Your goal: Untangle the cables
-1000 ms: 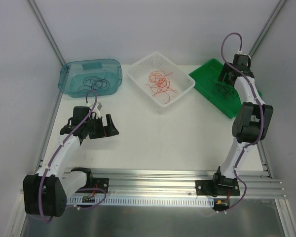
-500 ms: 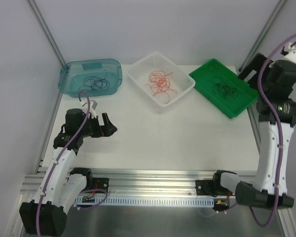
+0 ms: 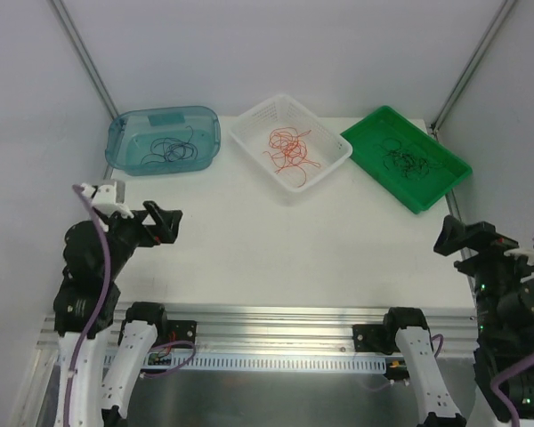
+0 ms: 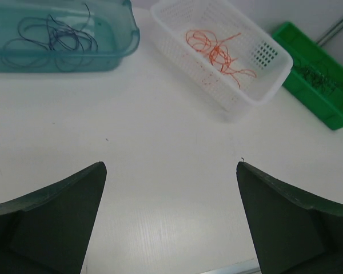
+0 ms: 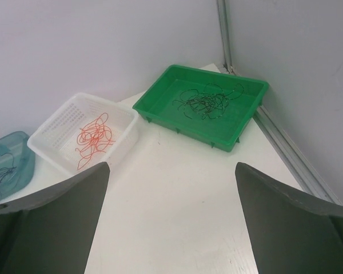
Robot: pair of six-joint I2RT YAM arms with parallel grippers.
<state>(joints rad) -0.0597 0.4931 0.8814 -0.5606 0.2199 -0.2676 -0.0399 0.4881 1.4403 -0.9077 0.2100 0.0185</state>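
Observation:
Dark blue cables (image 3: 167, 149) lie tangled in a teal bin (image 3: 117, 133) at the back left. Orange cables (image 3: 289, 149) lie in a white basket (image 3: 331, 165) at the back middle. Black cables (image 3: 408, 160) lie in a green tray (image 3: 363, 147) at the back right. My left gripper (image 3: 165, 222) is open and empty, above the table's near left part, far from the bins. My right gripper (image 3: 458, 236) is open and empty at the near right edge. In the left wrist view the gripper (image 4: 170, 165) frames bare table. In the right wrist view the gripper (image 5: 172, 165) does the same.
The white table (image 3: 285, 240) lies between the bins and the arms. A metal frame rail (image 5: 286, 148) runs along the table's right edge beside the green tray. Grey walls enclose the back and both sides. The arm bases sit on a rail at the near edge.
My right arm has pulled away from the green tray and swung back to the near right corner. My left arm has risen over the near left. Both grippers are empty.

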